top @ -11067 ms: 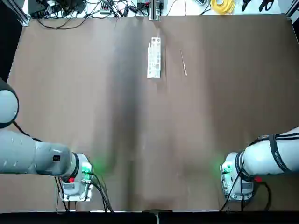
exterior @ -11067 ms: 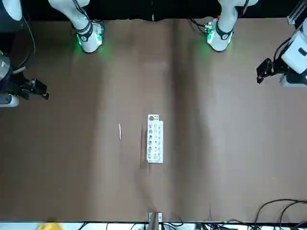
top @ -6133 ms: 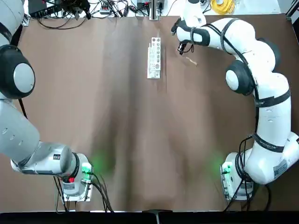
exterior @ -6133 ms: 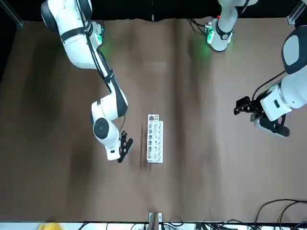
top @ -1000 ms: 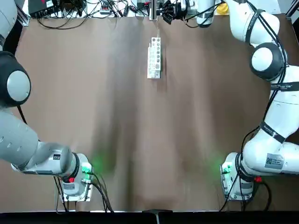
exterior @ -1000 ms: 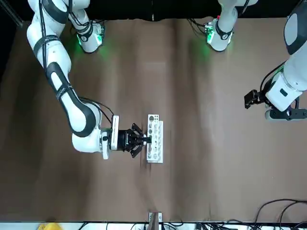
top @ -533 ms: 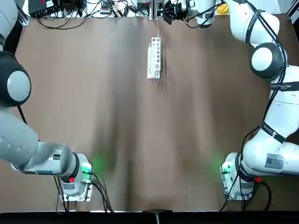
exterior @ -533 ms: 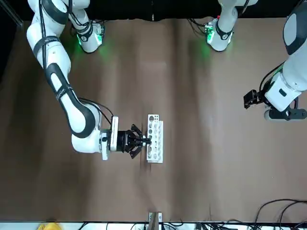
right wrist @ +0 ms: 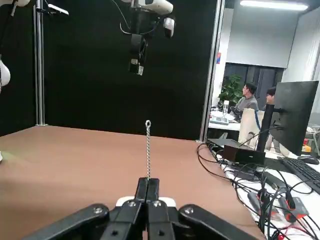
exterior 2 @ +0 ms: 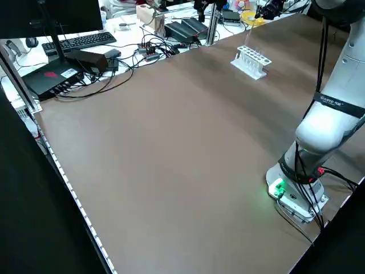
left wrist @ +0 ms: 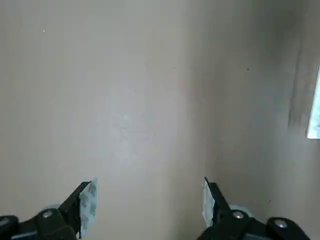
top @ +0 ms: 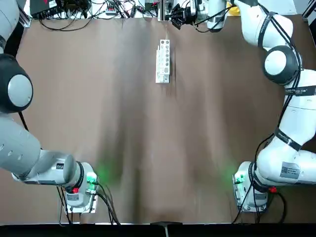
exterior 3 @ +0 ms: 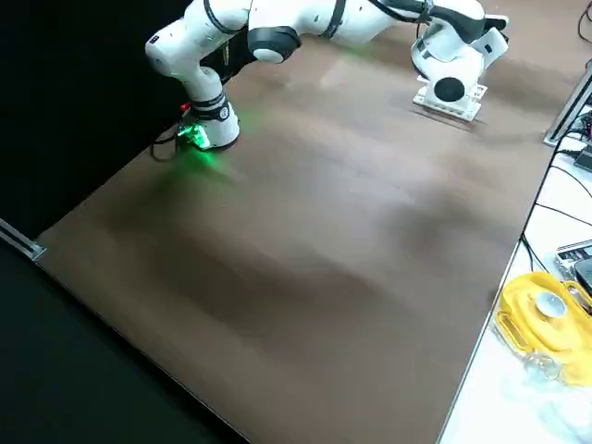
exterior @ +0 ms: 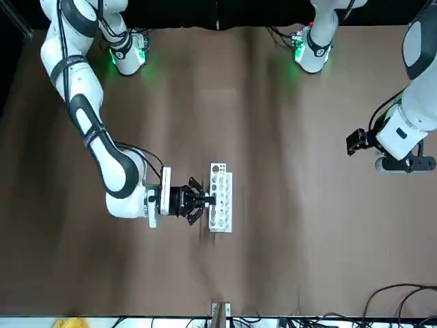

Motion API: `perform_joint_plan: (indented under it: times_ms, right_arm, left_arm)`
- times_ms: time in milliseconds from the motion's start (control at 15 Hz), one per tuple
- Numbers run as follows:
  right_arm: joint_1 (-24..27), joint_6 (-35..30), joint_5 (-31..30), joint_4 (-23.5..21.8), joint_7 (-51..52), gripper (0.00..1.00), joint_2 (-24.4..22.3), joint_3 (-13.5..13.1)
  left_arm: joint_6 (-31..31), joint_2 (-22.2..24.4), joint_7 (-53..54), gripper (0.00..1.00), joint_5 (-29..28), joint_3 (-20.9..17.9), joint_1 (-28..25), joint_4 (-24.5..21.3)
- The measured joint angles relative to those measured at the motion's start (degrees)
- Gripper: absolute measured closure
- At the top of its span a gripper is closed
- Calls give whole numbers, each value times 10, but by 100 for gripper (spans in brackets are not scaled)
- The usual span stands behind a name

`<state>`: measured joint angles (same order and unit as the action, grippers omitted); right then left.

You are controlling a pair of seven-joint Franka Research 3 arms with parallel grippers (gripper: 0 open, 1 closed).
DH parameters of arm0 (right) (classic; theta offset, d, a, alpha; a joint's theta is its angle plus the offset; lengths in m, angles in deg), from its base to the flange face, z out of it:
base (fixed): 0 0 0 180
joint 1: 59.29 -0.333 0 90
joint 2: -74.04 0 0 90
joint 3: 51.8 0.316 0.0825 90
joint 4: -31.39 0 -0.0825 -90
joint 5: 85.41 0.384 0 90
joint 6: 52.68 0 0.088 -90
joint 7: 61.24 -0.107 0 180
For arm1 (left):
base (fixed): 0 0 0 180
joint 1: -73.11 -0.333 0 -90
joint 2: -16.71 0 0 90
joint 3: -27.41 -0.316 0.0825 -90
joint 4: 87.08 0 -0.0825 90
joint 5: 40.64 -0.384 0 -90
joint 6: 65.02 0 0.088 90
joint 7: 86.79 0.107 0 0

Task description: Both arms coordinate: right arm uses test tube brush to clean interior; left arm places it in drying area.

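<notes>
My right gripper (right wrist: pixel 148 187) is shut on the test tube brush (right wrist: pixel 148 150), a thin twisted wire that stands upright in the fingers. In the front view the right gripper (exterior: pixel 205 199) is held beside the drying area (exterior: pixel 220 198), a white rack with a row of holes, its tips at the rack's long side. From overhead the rack (top: pixel 163 60) lies at the far middle. My left gripper (left wrist: pixel 147 195) hangs open over bare table, well off to the robot's left of the rack, with nothing between its fingers.
Cables and electronics (top: pixel 98 7) line the table's far edge, with a yellow object (top: pixel 236 5) beside them. A keyboard (exterior 2: pixel 85 41) and monitor sit past that edge. People sit at desks (right wrist: pixel 247 102) beyond the table. Brown tabletop (top: pixel 158 148) spreads between the arm bases.
The brush, first lying on the table beside the rack, is now off it in my right gripper, upright beside the rack. Over the last second both arms barely moved.
</notes>
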<state>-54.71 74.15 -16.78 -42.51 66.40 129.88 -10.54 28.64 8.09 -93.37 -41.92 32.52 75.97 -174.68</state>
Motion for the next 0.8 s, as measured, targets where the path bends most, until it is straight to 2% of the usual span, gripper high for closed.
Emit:
perform_joint_plan:
  times_ms: [800]
  right_arm:
    - [-1, 0, 22, 0, 24, 98, 19, -10]
  left_arm:
    - [0, -1, 0, 0, 0, 0, 1, 0]
